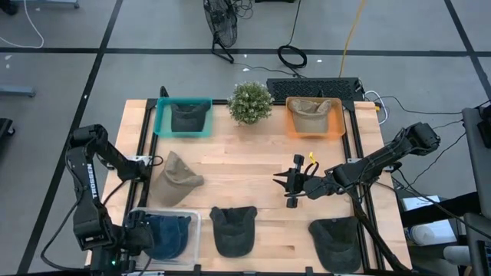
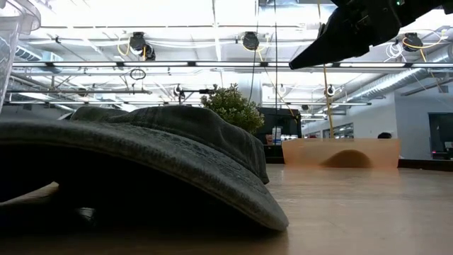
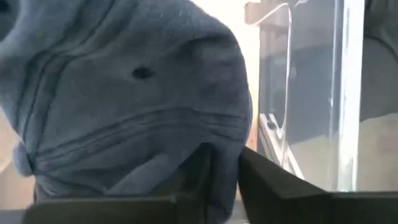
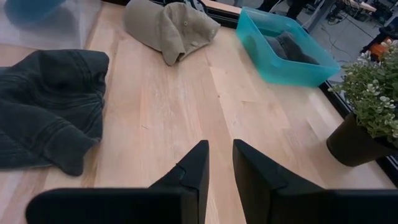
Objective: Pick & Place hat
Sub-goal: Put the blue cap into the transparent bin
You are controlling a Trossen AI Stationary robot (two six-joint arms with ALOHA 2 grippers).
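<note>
A blue hat (image 1: 170,234) (image 3: 124,93) lies in the clear bin (image 1: 196,216) at the table's near left corner. My left gripper (image 1: 146,234) (image 3: 224,155) points steeply down into that bin, its fingers a little apart with blue cloth in the gap. A tan hat (image 1: 178,178) (image 4: 168,25) and two dark hats (image 1: 234,228) (image 1: 336,244) lie flat on the wood. My right gripper (image 1: 282,184) (image 4: 219,152) hangs above mid-table, slightly open, with nothing between its fingers. My left gripper has a fold of the blue hat's crown (image 3: 221,134) reaching down into the narrow gap between its fingers, which come from above. Whether the fingers (image 3: 261,180) still touch the cloth I cannot tell. The hat's bulk rests inside the clear bin.
A teal bin (image 1: 182,116) holding a dark hat and an orange bin (image 1: 314,116) holding a tan hat stand along the far edge, a potted plant (image 1: 250,101) between them. In the low view a dark hat (image 2: 141,142) fills the left foreground. Bare wood lies below my right gripper.
</note>
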